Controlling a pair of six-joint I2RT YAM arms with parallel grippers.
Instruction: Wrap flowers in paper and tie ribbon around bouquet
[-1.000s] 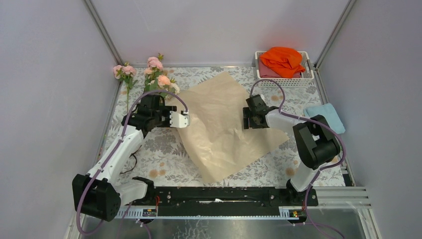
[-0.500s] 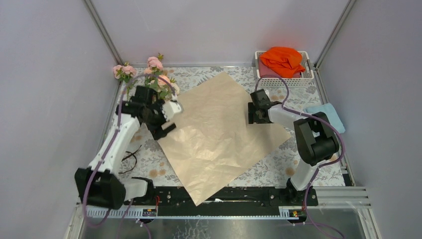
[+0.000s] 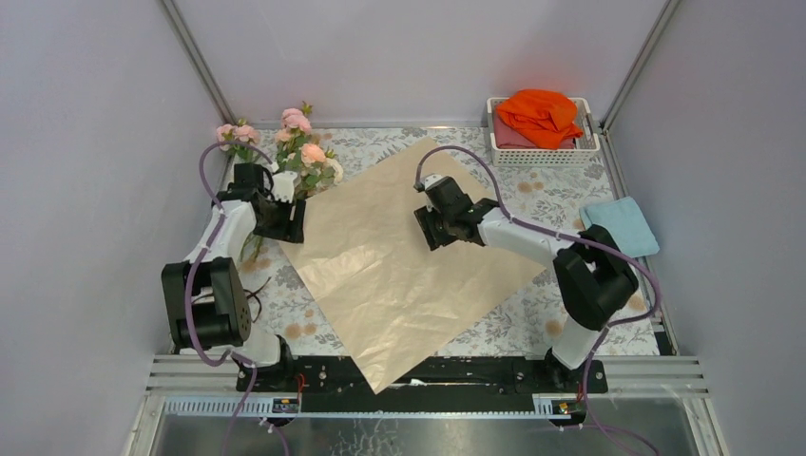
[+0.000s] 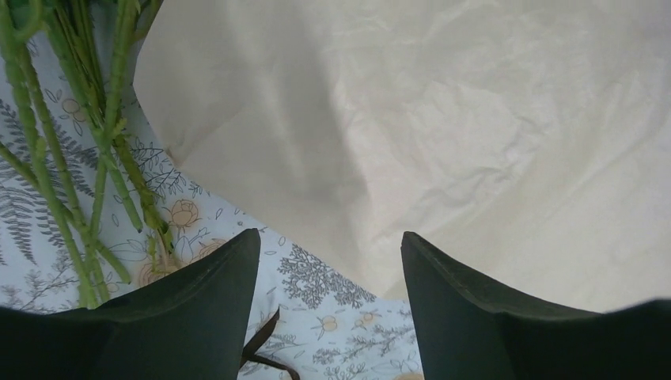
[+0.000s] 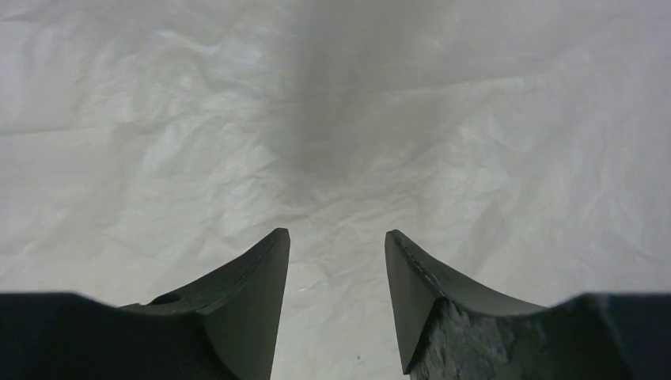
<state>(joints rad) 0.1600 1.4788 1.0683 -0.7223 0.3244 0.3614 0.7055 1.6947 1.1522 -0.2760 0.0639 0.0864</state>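
1. The left gripper [image 4: 330, 237] stood wide and empty, low over the tabletop [image 3: 295, 332] at the paper's left corner, with the stems just to its left.
2. The right gripper [image 5: 336, 233] was partly open and empty, poised over the middle of the paper [image 3: 399, 256].
3. The paper lay flat mid-table, turned like a diamond, its near corner hanging over the near edge.
4. The flowers [image 3: 302, 152] lay off the paper in the far left corner.
5. The step appeared to be fetching the flowers. The left gripper would need to close on the stems and lay them across the paper.
6. The arm hid the lower stems from above, and the wrist view cut off the blooms.
7. The ribbon was uncertain: a dark strand [image 3: 253, 302] near the left edge might have been it.
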